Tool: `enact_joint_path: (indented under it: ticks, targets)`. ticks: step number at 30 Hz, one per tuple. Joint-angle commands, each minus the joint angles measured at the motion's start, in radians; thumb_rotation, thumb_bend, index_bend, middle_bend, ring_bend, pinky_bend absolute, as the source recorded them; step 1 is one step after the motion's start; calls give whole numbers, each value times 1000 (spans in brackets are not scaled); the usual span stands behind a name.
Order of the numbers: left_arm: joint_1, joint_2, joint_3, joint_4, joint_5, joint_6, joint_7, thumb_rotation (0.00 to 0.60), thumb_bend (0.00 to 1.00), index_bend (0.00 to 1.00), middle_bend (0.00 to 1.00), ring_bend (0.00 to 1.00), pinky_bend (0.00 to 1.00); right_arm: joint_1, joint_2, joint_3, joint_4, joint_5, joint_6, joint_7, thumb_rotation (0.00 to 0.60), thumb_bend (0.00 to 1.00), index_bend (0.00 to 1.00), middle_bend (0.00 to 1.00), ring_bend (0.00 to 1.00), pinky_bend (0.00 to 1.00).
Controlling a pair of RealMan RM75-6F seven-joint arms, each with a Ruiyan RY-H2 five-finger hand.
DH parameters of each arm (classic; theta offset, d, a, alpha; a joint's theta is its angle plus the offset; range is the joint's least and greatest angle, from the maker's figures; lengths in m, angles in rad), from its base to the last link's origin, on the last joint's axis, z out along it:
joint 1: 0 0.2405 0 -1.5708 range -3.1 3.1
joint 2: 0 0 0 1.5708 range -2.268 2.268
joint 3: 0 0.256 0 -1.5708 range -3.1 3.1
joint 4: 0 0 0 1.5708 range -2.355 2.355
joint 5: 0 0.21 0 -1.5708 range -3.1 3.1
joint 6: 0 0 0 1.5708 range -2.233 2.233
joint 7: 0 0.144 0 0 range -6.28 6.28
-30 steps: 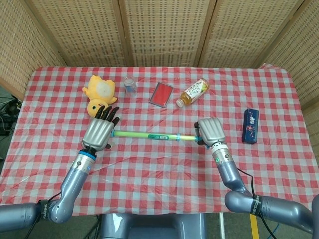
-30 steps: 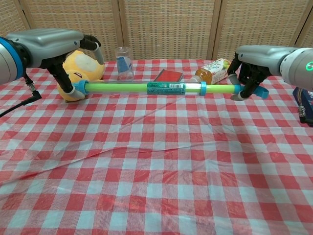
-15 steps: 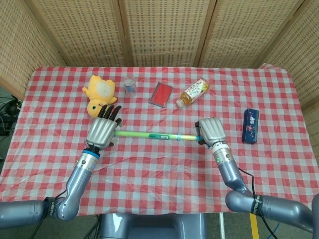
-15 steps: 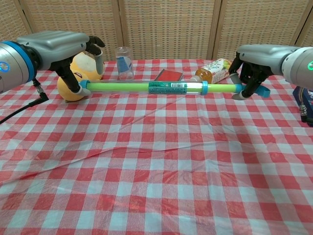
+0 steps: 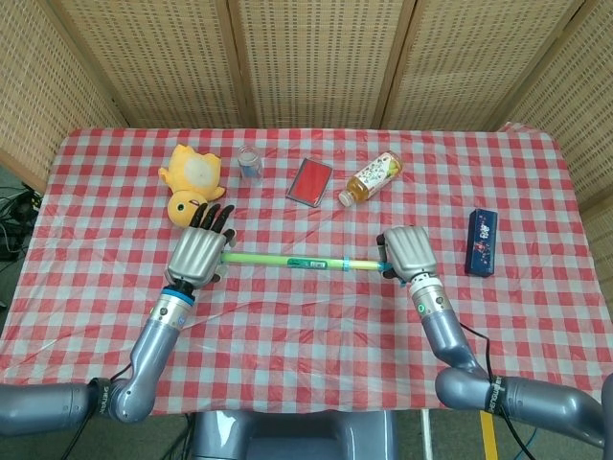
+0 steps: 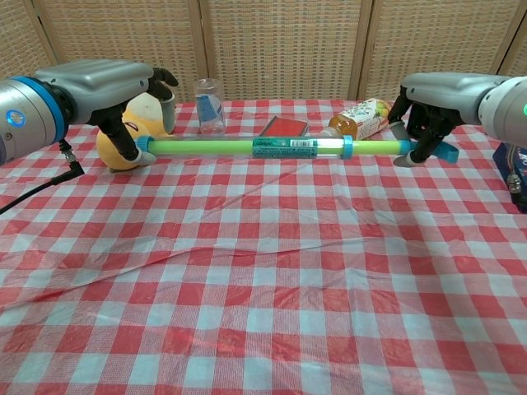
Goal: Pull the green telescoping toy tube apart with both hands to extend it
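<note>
The green telescoping tube (image 5: 297,260) (image 6: 272,147) hangs level above the tablecloth, pulled out long, with blue rings along it and a printed label near its middle. My left hand (image 5: 198,255) (image 6: 115,90) grips its left end at the blue cap, fingers wrapped over it. At the other end my right hand (image 5: 409,251) (image 6: 432,99) holds the blue tip. The palms hide both tube ends in the head view.
Behind my left hand lies a yellow plush toy (image 5: 190,180). A small clear cup (image 5: 250,165), a red card (image 5: 310,181) and a tipped drink bottle (image 5: 373,177) line the back. A dark blue box (image 5: 481,241) sits at the right.
The whole tube with both hands has drifted a little to the right. The left hand has come slightly inward and down, near the plush toy.
</note>
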Motion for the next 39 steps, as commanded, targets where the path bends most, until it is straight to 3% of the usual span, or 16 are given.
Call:
enact_joint_path:
  ticks: [1, 5, 9, 20, 39]
  targets:
    - [-5, -6, 0, 4, 0, 6, -3, 600, 263, 469, 0, 0, 0, 1, 0, -2, 2, 5, -1, 0, 600, 457, 823, 1000, 944, 510]
    - [-8, -11, 7, 12, 5, 13, -7, 600, 355, 515, 0, 0, 0, 3, -3, -6, 7, 8, -1, 0, 600, 458, 823, 1000, 944, 510]
    - [-12, -16, 11, 22, -3, 10, -9, 600, 360, 495, 0, 0, 0, 5, -4, -8, 8, 7, 1, -1, 600, 458, 822, 1000, 944, 510]
    - [-22, -15, 19, 30, -34, -4, -7, 600, 343, 324, 0, 0, 0, 6, -1, -11, 6, 13, 5, -1, 600, 457, 822, 1000, 944, 510]
    - [-46, -50, 30, 59, -75, -8, -9, 600, 347, 426, 0, 0, 0, 11, -1, -20, -3, 21, 12, -8, 600, 454, 822, 1000, 944, 510]
